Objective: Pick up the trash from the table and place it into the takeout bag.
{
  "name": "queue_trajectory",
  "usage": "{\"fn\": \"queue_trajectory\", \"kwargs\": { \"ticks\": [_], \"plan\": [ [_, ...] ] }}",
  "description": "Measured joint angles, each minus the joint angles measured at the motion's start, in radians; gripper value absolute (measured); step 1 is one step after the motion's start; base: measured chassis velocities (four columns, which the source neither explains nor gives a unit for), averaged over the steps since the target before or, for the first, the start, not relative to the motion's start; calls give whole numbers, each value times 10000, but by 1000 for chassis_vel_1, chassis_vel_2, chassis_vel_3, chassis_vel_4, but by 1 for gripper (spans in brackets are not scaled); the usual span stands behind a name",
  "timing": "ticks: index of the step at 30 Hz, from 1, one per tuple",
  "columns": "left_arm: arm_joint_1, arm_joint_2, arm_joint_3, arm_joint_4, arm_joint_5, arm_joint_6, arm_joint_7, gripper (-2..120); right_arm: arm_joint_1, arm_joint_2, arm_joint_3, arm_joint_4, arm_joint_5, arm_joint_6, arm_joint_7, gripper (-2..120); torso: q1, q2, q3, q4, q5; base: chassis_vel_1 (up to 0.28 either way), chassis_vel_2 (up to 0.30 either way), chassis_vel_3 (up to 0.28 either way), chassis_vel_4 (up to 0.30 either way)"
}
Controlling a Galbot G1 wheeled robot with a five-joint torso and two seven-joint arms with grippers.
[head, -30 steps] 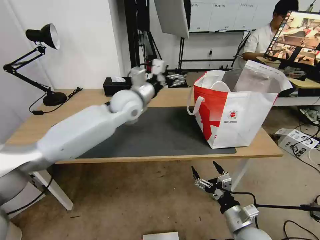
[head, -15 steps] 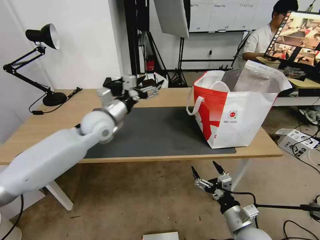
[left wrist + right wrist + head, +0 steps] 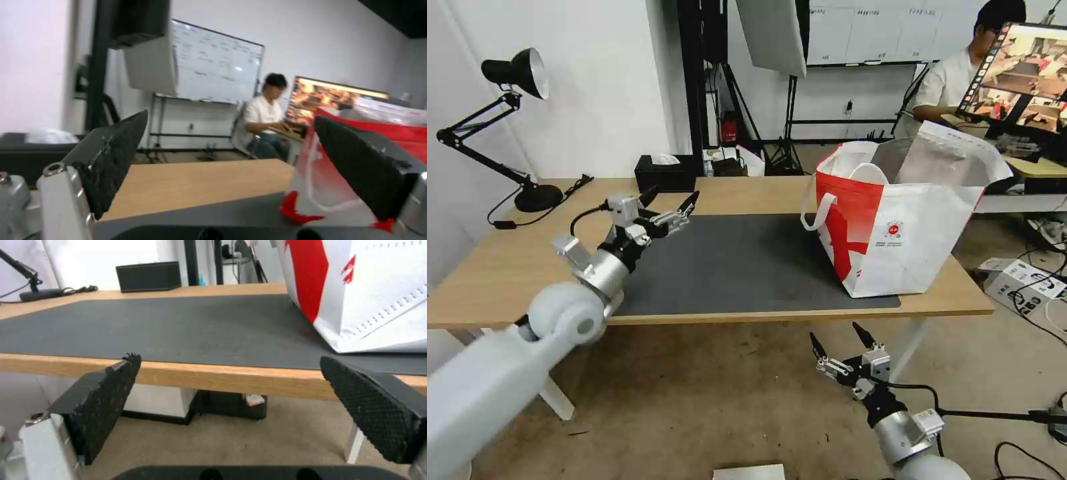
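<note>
White-and-red takeout bag (image 3: 907, 227); dark grey mat (image 3: 740, 267); light-wood table (image 3: 500, 267).

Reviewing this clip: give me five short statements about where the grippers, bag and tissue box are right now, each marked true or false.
1. The left gripper is open and holds nothing. True.
2. The takeout bag lies flat on the floor. False: it stands upright on the table.
3. The right gripper hangs below the table's front edge, open. True.
4. The black tissue box sits inside the bag. False: it sits at the table's far edge.
5. The left gripper is inside the bag. False: it hovers over the mat's left end.
</note>
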Motion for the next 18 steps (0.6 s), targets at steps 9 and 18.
{"fn": "queue_trajectory", "kwargs": {
  "ticks": [9, 18],
  "plan": [
    [2743, -1255, -1780, -184, 1658, -611, -117, 100, 0, 0, 0, 0, 0, -1, -1, 100, -1, 1, 0, 5, -1, 0, 0, 0, 0],
    [4545, -2779, -2682, -201, 2833, -959, 106, 100, 0, 0, 0, 0, 0, 0, -1, 100, -1, 1, 0, 4, -2, 0, 0, 0, 0]
  ]
}}
